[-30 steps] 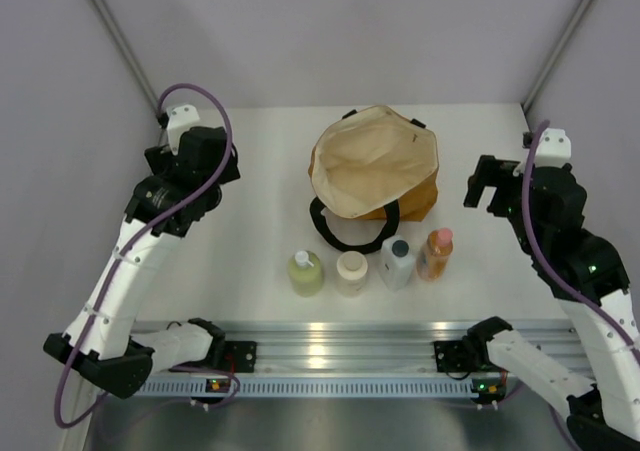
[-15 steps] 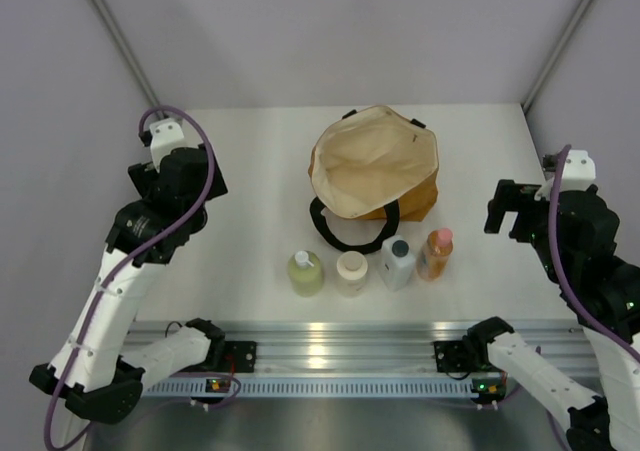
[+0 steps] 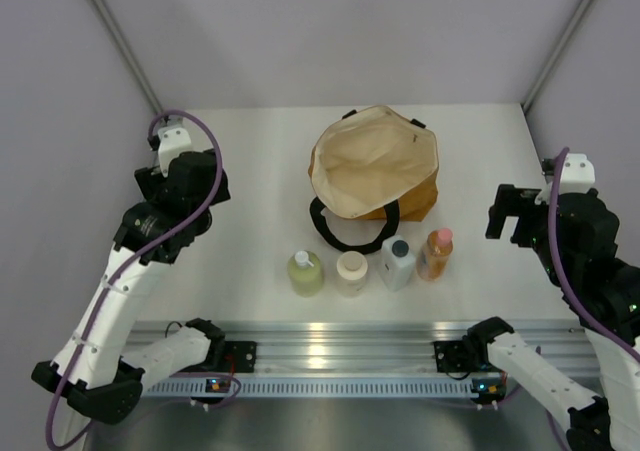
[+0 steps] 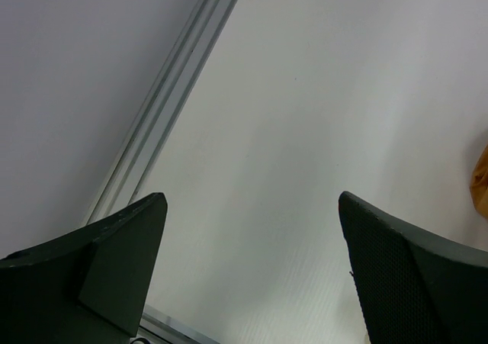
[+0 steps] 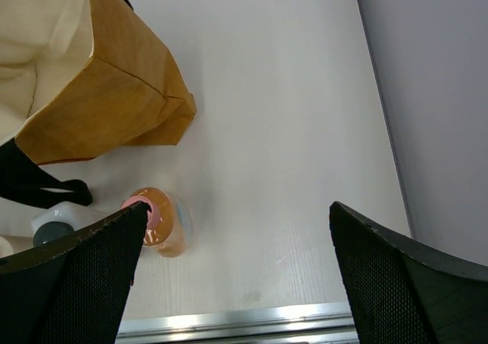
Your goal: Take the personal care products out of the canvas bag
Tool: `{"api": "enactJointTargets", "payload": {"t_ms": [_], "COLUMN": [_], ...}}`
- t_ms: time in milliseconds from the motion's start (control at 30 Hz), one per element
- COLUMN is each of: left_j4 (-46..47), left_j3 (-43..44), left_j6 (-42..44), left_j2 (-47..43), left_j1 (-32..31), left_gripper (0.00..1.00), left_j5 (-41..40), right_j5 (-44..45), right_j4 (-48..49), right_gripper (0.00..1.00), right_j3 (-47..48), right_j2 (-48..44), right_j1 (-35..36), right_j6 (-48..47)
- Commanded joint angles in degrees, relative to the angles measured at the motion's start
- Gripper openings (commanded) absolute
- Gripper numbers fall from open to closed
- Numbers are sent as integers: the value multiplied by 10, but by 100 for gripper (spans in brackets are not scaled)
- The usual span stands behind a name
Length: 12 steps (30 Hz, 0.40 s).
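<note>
Since the overhead view shows four bottles (image 3: 352, 271) in a row on the bench (image 3: 250, 171) just below the centre bag (image 3: 375, 166), the left wrist view left jaws wide and empty, and the right wrist view right jaws likewise near the orange bottle (image 5: 156, 220), both arms had best keep clear of that row.

Left hand (image 4: 248, 203) spread wide, empty; right hand (image 5: 238, 207) same; arms out at sides.

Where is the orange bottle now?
In the top view, the orange bottle stands at the row's right end, beside the white bottle, near the canvas bag.
</note>
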Motion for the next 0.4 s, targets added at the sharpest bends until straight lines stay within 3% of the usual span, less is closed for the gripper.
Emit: {"api": "enactJointTargets", "payload": {"t_ms": [0,367], "left_j4": [5,5], "left_j3": [0,3], "left_j6": [1,-8], "left_j2": [-6,3], "left_j1": [2,2], "left_gripper": [98,98], "left_j5": [-1,3], "right_j5": [13,30], "right_j4": [-13,1], "right_gripper": [99,100], "right_j3": [19,24], "right_j2": [3,-11], "right_j1": [-8,-8], "right_j6": [9,7]}}
